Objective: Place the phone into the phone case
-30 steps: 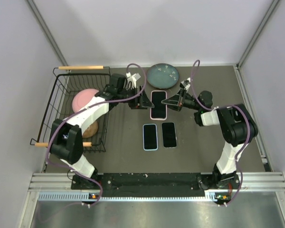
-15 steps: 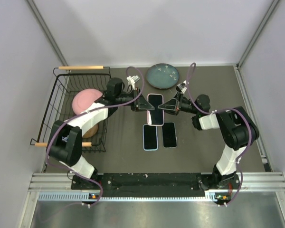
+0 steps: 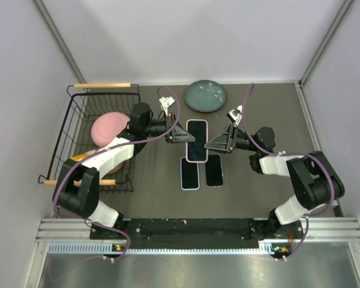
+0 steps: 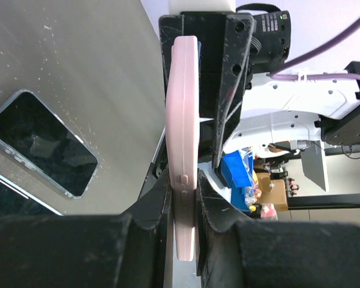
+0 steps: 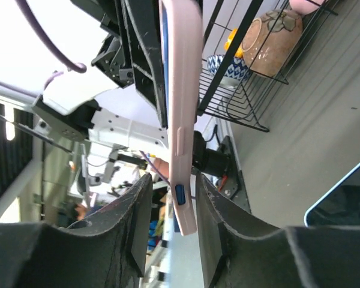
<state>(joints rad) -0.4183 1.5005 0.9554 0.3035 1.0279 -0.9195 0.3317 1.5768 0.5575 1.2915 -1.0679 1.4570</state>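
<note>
Top external view, from the left edge: a wire basket (image 3: pixel 72 138) holding a pink bowl (image 3: pixel 108 127) sits at the left of the bench (image 3: pixel 258 192). Just right of it, the left claw (image 3: pixel 181 137) reaches in toward the centre of the frame.

The left wrist view shows this claw clenched on the long edge of the pink case (image 4: pixel 181 120), with both fingers pressed against it. The phone (image 3: pixel 197 141) sits face up inside that case, lifted off the bench in mid-frame between the two claws.

Below it lie a spare phone in a clear case (image 3: pixel 189 173) and a bare black phone (image 3: pixel 213 170). A plate (image 3: pixel 206 96) sits above, toward the back.

At the right edge of the case is the right claw (image 3: pixel 213 144). In its own wrist view the fingers bracket the case but a sliver of gap shows on one side, so it appears released rather than clamped.

The step in hand looks like seating the phone and passing its weight to one arm. The left grip should stay firm and level, and the case should not be twisted. Whether every corner of the phone has snapped in cannot be told.
</note>
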